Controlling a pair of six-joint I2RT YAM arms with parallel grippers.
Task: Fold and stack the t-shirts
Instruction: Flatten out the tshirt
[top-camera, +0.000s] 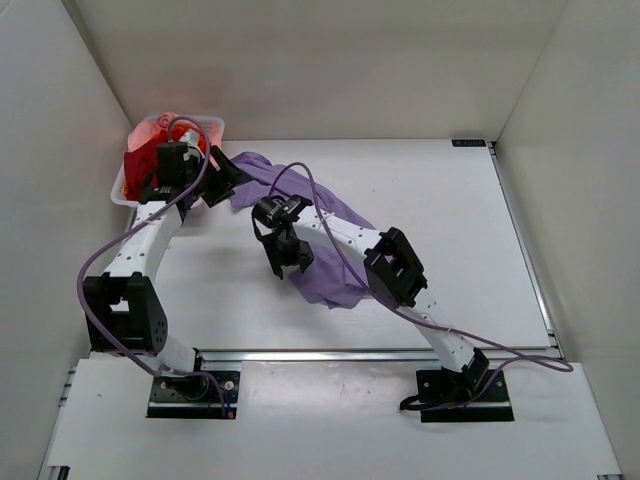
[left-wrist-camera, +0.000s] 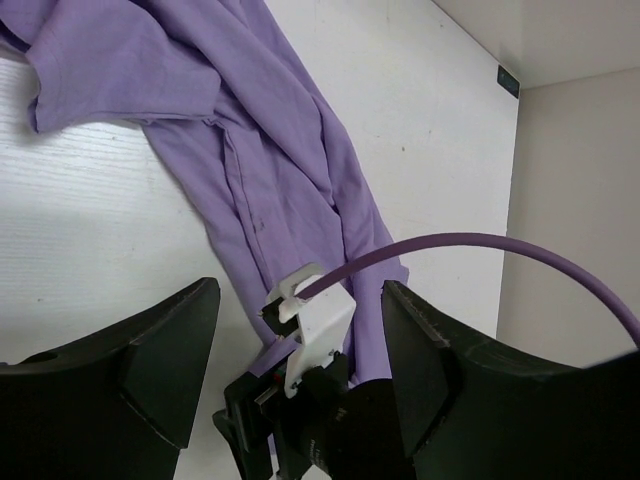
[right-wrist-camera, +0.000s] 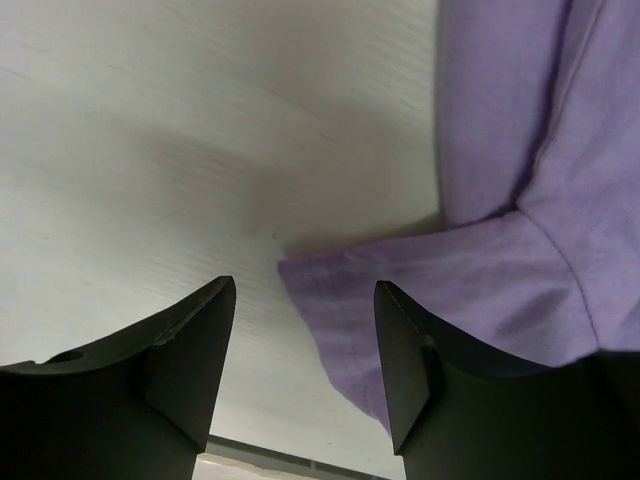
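Observation:
A lavender t-shirt (top-camera: 326, 282) lies crumpled in a long diagonal strip across the table, from beside the basket toward the middle. My right gripper (top-camera: 285, 262) hangs open low over its near end; in the right wrist view a corner of the lavender t-shirt (right-wrist-camera: 520, 280) lies between the spread fingers of the right gripper (right-wrist-camera: 305, 285). My left gripper (top-camera: 233, 176) is open at the shirt's far end, beside the basket, holding nothing. From the left wrist, the lavender t-shirt (left-wrist-camera: 270, 130) runs away from the left gripper (left-wrist-camera: 300, 290). Red t-shirts (top-camera: 140, 162) are bundled in the basket.
A white mesh basket (top-camera: 118, 195) sits at the table's far left corner against the wall. White walls enclose the table on three sides. The right arm's wrist, with its white cable clip (left-wrist-camera: 320, 320) and purple cable, shows between my left fingers. A metal rail (top-camera: 350, 353) edges the table's near side.

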